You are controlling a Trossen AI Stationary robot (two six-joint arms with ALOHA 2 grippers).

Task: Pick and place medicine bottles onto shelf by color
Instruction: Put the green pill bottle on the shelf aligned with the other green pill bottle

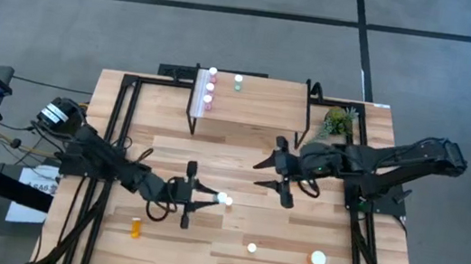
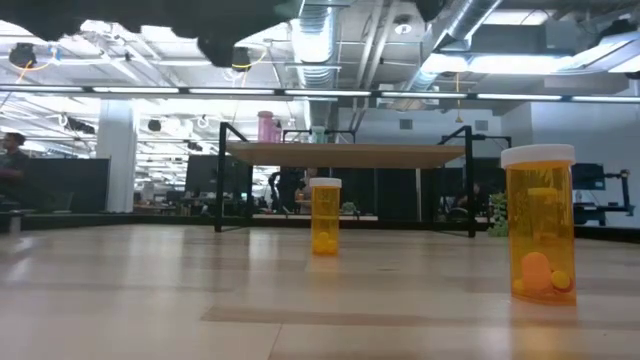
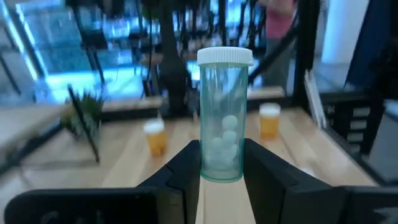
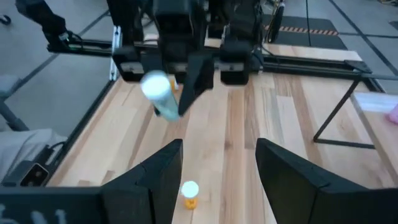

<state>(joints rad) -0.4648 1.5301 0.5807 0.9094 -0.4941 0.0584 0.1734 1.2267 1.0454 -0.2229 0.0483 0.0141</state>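
My left gripper [image 1: 214, 200] is shut on a teal-green medicine bottle [image 3: 222, 124] with a white cap, held above the table's middle. It also shows in the right wrist view [image 4: 158, 93]. My right gripper [image 1: 257, 174] is open and empty to the right of it, over the table's middle. The shelf [image 1: 261, 110] stands at the far edge. Pink bottles [image 1: 209, 89] stand in a row at its left end, with a teal one [image 1: 238, 82] beside them. Orange bottles stand near the front edge: a narrow one [image 1: 251, 248] and a wide one [image 1: 317, 259]. Another orange one [image 1: 135, 226] sits at the front left. My left gripper pinches the teal bottle's lower body [image 3: 221, 163] between its two fingers [image 3: 186, 171], one on each side. The fingers come about level from the table's left. The bottle stands about upright, cap up, lifted clear of the table.
A small green plant [image 1: 338, 120] stands at the shelf's right end. Black frame rails [image 1: 113, 134] run along the table's left and right sides. A narrow orange bottle [image 4: 189, 193] stands on the table below my right gripper's fingers.
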